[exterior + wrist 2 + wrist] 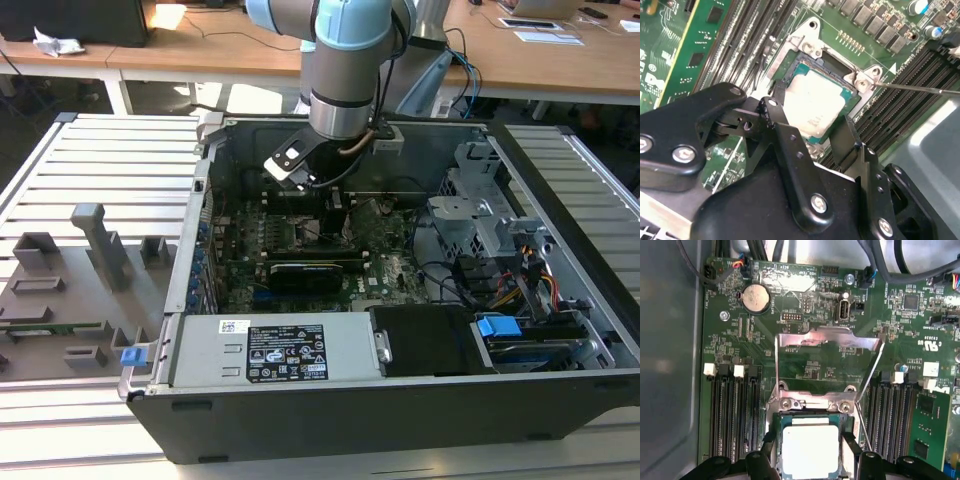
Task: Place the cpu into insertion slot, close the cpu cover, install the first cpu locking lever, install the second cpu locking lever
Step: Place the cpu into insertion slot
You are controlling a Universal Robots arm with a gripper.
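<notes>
Cpu [810, 450] lies flat in insertion slot [832, 59] — right between fingers of tool [807, 117]. Jaws spread, flanking chip on two sides, clamping nothing. Just beyond — cpu cover [827, 337] swung up, standing open over green motherboard [730, 340].

In the exterior view, sun pours across the far tables [560, 60], and one patch at the exterior view's left burns nearly white. The slatted table [100, 170] is unevenly lit, with hard shadows between the slats. Inside the computer case [330, 410] the motherboard [390, 270] lies dim beneath my arm [345, 70].

In both wrist views the cpu [810, 447] [812, 97] washes out to a pale, featureless glare. In the first wrist view the raised cpu cover [827, 340] glints, a white label [787, 277] is blown out, and the case wall [665, 365] is a hazy grey blur. In the second wrist view my end effector [810, 127] is a soft black mass, with only its screws [818, 202] catching light.
</notes>
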